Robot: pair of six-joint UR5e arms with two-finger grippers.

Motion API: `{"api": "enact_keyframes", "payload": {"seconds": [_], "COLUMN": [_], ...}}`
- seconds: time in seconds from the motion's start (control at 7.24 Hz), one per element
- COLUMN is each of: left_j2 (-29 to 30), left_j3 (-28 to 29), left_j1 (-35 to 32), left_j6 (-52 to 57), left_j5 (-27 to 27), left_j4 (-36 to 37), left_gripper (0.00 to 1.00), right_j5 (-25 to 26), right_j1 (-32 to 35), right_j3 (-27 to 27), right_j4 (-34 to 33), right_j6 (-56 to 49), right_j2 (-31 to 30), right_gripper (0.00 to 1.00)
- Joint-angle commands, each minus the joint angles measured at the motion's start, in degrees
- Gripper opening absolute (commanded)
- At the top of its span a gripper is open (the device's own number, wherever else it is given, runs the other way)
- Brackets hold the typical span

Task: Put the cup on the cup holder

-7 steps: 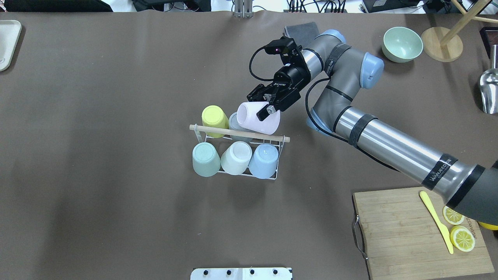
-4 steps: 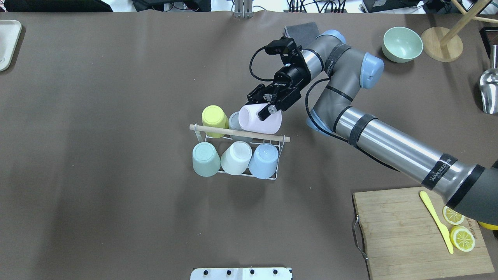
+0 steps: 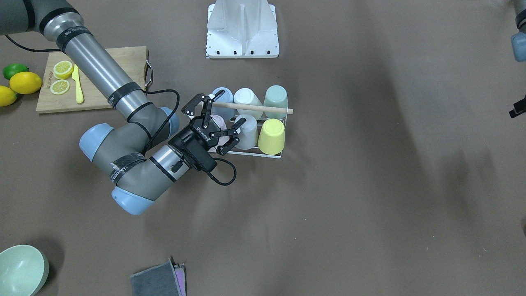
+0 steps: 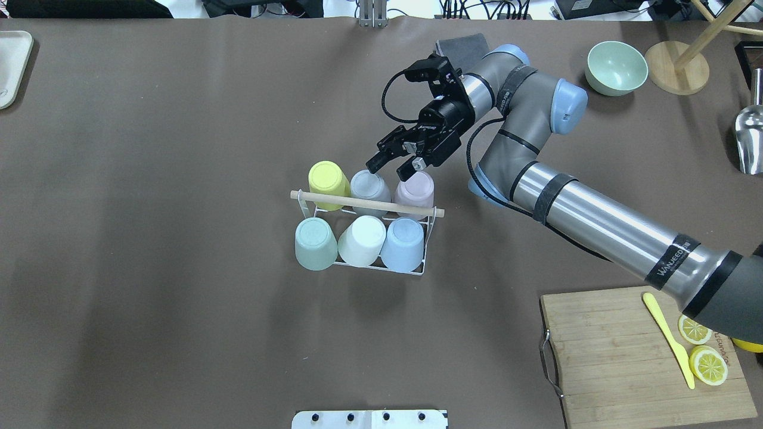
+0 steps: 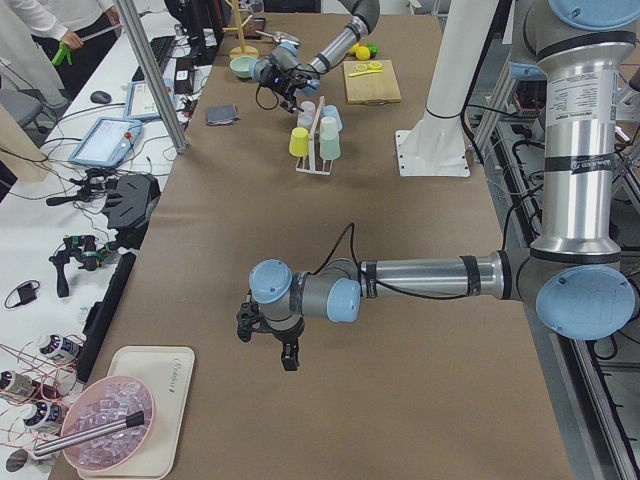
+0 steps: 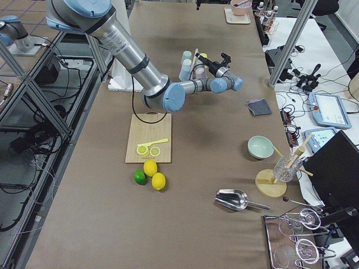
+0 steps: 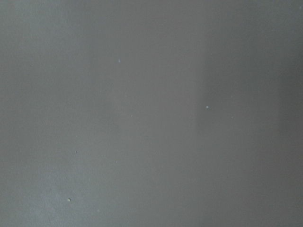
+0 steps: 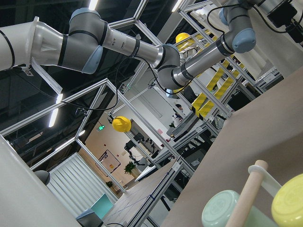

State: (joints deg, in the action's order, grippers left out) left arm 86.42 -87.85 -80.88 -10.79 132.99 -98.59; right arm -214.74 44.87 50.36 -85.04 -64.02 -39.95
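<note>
Release is judged to be the step in hand. The pink cup is seen upside down at the right end of the far row of the cup holder, beside the grey cup, so 6 cups are carried. The right claw is spread wide just above its far edge, with nothing gripped. The claw is best lifted straight up and away, jaws apart, so that neither the pink cup nor the wooden rod is brushed. The left claw is held low over bare tabletop; it is open.
</note>
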Motion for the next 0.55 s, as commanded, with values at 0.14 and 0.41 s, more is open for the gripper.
{"api": "enact_keyframes", "payload": {"seconds": [0.14,0.41], "left_j2": [-0.02,-0.11], "left_j3": [-0.30,-1.43], "left_j1": [-0.07,-0.16], "left_j6": [0.68,0.68], "left_j5": [0.25,-0.45], "left_j4": [0.16,0.16], "left_gripper": [0.98,0.98], "right_j5": [-0.15,-0.59], "right_j1": [2.75,5.04], "right_j3": [0.26,1.83], "right_j4": [-0.04,0.04], "right_j6": [0.39,0.48], "right_j2": [-0.56,-3.80], "right_gripper": [0.90,0.90]}}
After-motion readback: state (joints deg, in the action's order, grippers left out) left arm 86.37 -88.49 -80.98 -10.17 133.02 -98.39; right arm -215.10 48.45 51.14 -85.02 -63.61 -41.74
